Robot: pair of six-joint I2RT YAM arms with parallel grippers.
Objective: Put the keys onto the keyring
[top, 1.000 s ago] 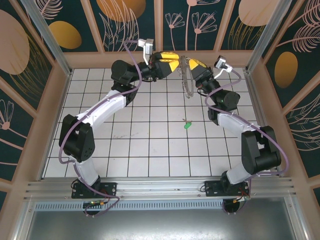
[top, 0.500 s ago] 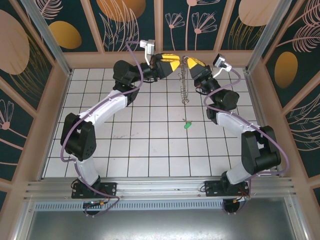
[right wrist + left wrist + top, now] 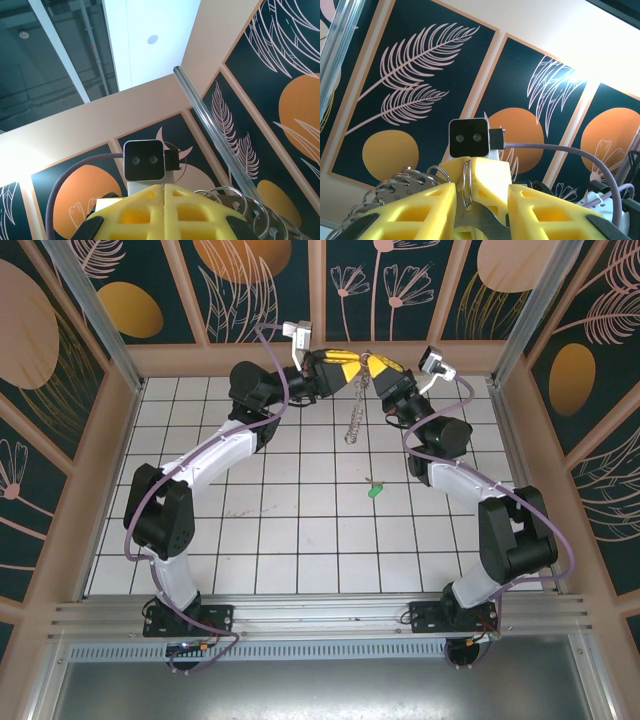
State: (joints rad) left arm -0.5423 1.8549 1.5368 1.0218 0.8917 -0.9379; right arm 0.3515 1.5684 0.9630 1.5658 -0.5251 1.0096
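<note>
Both arms stretch to the far wall (image 3: 320, 300), left gripper (image 3: 352, 372) and right gripper (image 3: 372, 368) tip to tip. Top view: keyring (image 3: 353, 420) dangles from them, key (image 3: 375, 490) lies on tiles (image 3: 300, 530) well apart. Wrist views: left jaws part-open around ring wire, right clamped on it.

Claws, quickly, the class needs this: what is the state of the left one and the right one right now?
Left claw: open partway, a loop of the keyring in the gap, not clamped.
Right claw: closed on the keyring.
</note>
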